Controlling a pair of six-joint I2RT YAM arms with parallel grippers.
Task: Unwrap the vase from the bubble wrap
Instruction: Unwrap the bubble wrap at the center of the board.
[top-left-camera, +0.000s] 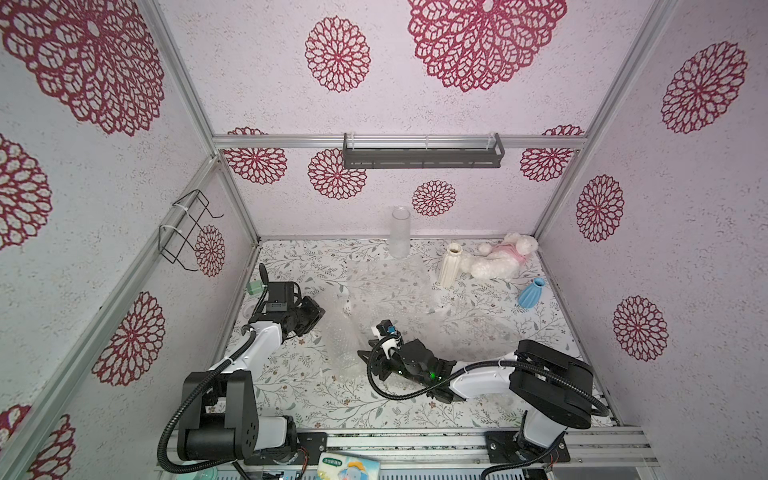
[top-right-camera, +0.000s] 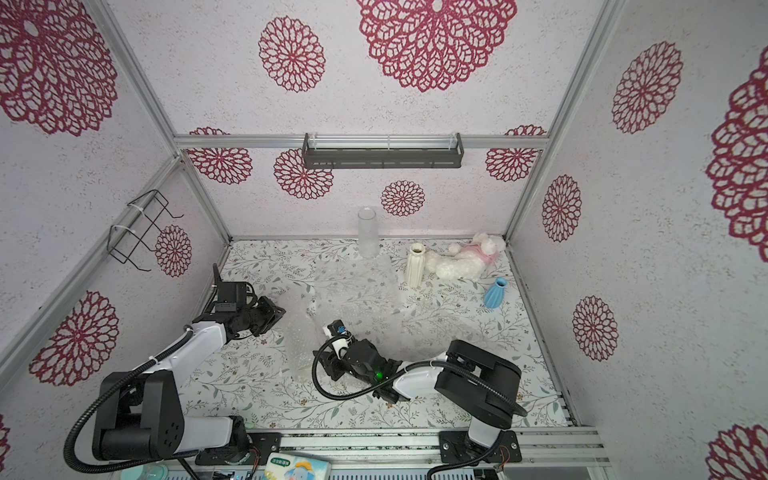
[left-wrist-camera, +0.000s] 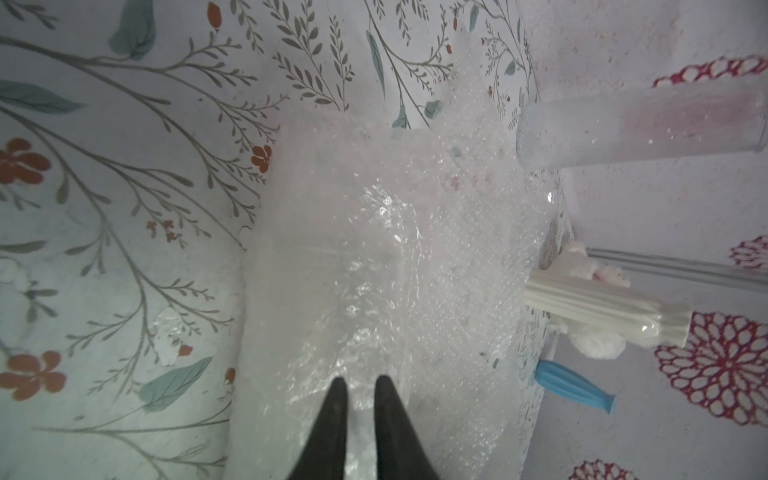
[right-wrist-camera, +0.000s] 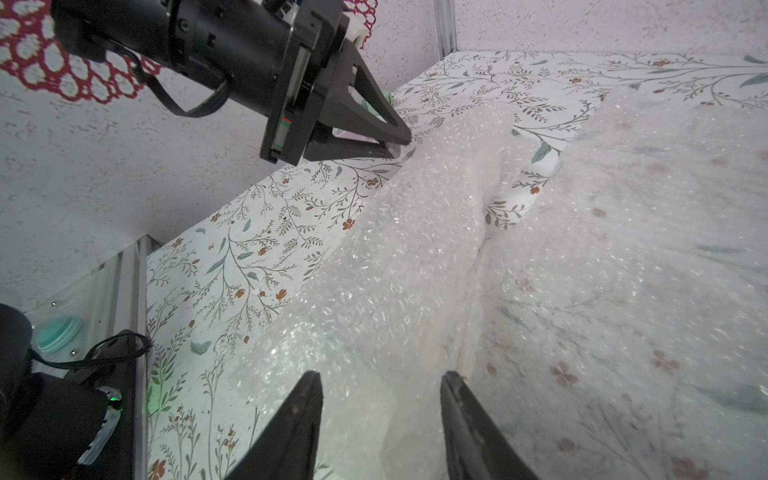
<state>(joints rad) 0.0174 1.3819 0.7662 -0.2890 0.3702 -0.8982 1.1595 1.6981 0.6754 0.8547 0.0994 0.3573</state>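
Observation:
A long roll of clear bubble wrap (top-left-camera: 341, 345) (top-right-camera: 301, 340) lies on the floral table between my two arms. Whatever vase it holds cannot be made out through the layers. My left gripper (top-left-camera: 323, 312) (left-wrist-camera: 361, 380) is nearly shut and empty by the far end of the roll, and the right wrist view shows its tips (right-wrist-camera: 401, 141) beside the plastic. My right gripper (top-left-camera: 365, 362) (right-wrist-camera: 380, 376) sits at the roll's near end, its jaws half apart. A flat sheet of bubble wrap (top-left-camera: 386, 286) (right-wrist-camera: 623, 249) lies beside the roll.
At the back stand a clear glass cylinder (top-left-camera: 400, 232), a white ribbed vase (top-left-camera: 449, 266) and a white plush toy (top-left-camera: 503, 257). A blue vase (top-left-camera: 532, 293) is at the right. A grey shelf (top-left-camera: 422, 151) hangs on the back wall. A wire rack (top-left-camera: 187, 228) hangs on the left wall.

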